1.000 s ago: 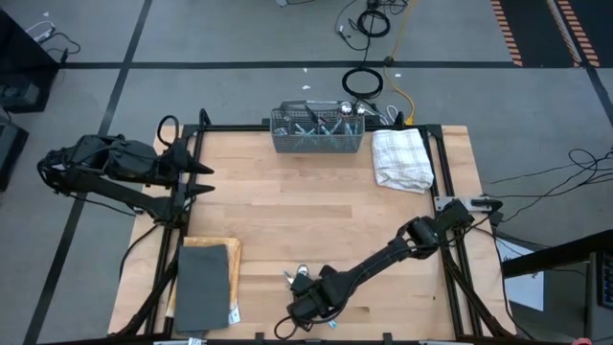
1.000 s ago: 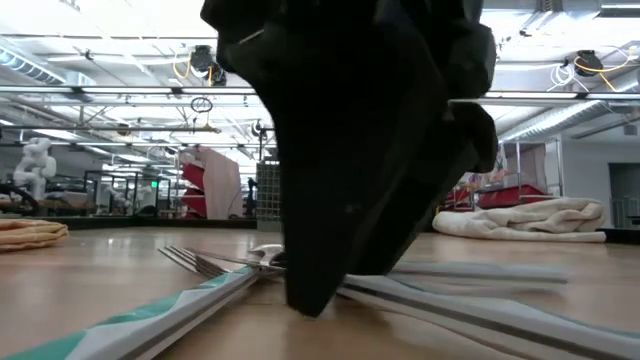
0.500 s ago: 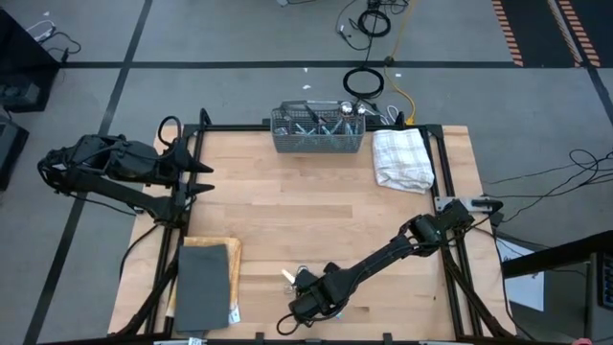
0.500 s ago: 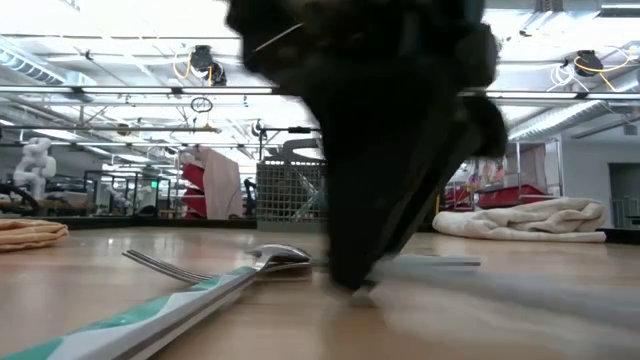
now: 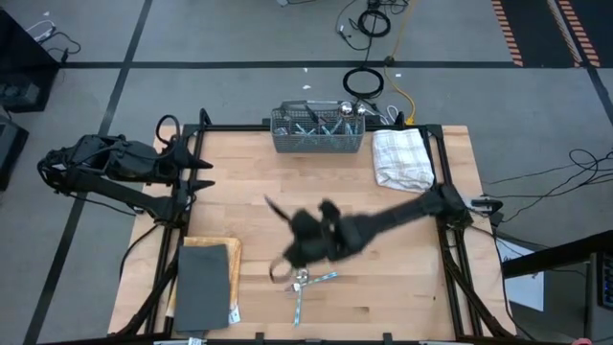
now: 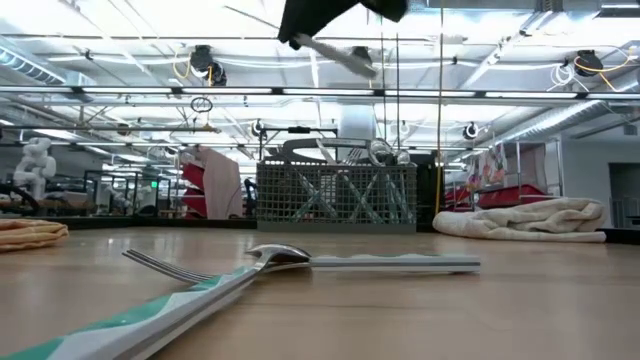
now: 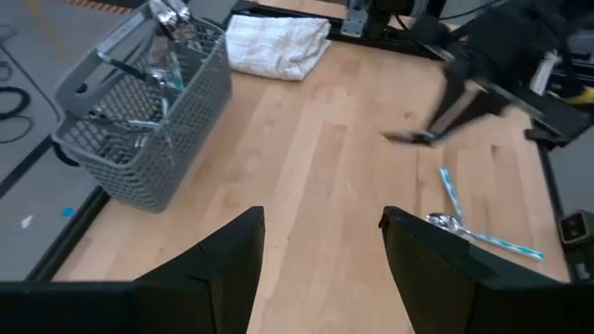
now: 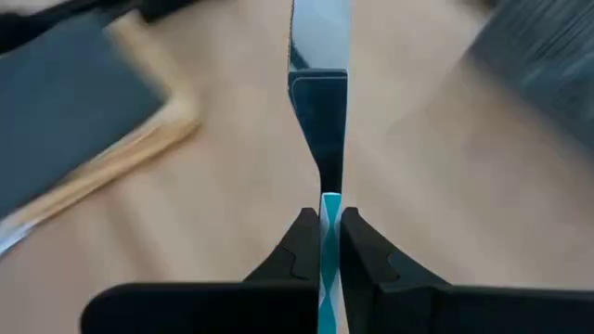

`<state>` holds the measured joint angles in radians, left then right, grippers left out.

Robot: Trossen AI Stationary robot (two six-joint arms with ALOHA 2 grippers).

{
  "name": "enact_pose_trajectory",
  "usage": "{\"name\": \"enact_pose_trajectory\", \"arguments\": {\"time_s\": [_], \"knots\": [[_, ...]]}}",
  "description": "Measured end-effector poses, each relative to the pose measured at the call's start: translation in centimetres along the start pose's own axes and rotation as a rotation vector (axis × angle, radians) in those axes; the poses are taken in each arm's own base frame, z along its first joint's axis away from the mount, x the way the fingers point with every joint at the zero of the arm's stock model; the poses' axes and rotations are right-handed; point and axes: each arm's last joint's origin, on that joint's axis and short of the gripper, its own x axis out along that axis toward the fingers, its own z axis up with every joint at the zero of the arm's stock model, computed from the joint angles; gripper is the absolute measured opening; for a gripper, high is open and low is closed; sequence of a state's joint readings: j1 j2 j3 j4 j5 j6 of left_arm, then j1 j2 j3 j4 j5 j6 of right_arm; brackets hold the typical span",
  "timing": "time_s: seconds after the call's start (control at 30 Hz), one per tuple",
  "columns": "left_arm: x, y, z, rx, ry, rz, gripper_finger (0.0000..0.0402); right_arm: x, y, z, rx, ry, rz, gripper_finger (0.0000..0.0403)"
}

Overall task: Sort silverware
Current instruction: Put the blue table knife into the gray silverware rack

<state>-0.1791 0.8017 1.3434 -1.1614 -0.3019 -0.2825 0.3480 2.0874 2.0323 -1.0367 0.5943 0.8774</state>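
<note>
Right gripper (image 8: 321, 243) is pinched on a knife (image 8: 319, 121) by its light blue patterned handle, blade sticking straight out past the fingertips; in the low view the knife (image 6: 330, 50) hangs high above the table, clear of the wood

From above, the right gripper (image 5: 305, 238) sits over mid-table, arm stretched in from the right edge, image smeared there

Just on the near-edge side of that gripper, a fork (image 5: 299, 302) and a spoon (image 5: 308, 280) lie flat on the wooden table (image 5: 383, 287), crossing each other, apart from the fingers. Low view confirms: fork (image 6: 150, 315) tines up front, spoon (image 6: 290, 258) bowl right behind, handles blue-patterned

Off to the gripper's left near the table corner: a dark grey slab (image 5: 203, 286) on a wooden board (image 5: 233, 259)

Beyond the gripper at the far edge: grey wire-mesh basket (image 5: 318, 132) standing upright with the rest of the silverware (image 5: 326, 117) poking out the top, can't count it. White folded towel (image 5: 402, 158) just beside the basket, toward the right arm's side

Left gripper (image 5: 203, 177) parked at the left table edge, well apart from everything, fingers (image 7: 232, 260) about half open, holding nothing
</note>
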Motion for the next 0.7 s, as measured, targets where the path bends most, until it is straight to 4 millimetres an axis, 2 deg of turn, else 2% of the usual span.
{"name": "enact_pose_trajectory", "arguments": {"time_s": [0.1, 0.37, 0.5, 0.6, 0.7], "knots": [[0.0, 0.1, 0.0, 0.0, -0.007, 0.025, 0.0224, 0.5, -3.0, 3.4, -0.068, -0.076, -0.077, 0.0001], [0.0, 0.3, 0.1, -0.027, -0.029, 0.092, 0.0224, 1.5, -13.4, 12.3, -0.144, -0.204, -0.265, 0.0], [0.0, 0.4, 0.1, -0.027, -0.044, 0.139, 0.0224, 0.3, -18.3, 16.1, -0.124, -0.322, -0.292, 0.0], [-0.1, 0.5, 0.2, -0.028, -0.056, 0.179, 0.0224, 0.7, -21.6, 17.6, -0.103, -0.383, -0.281, 0.0], [-0.1, 0.6, 0.2, -0.029, -0.067, 0.217, 0.0224, 1.8, -23.9, 17.7, -0.07, -0.451, -0.205, 0.0]]}}
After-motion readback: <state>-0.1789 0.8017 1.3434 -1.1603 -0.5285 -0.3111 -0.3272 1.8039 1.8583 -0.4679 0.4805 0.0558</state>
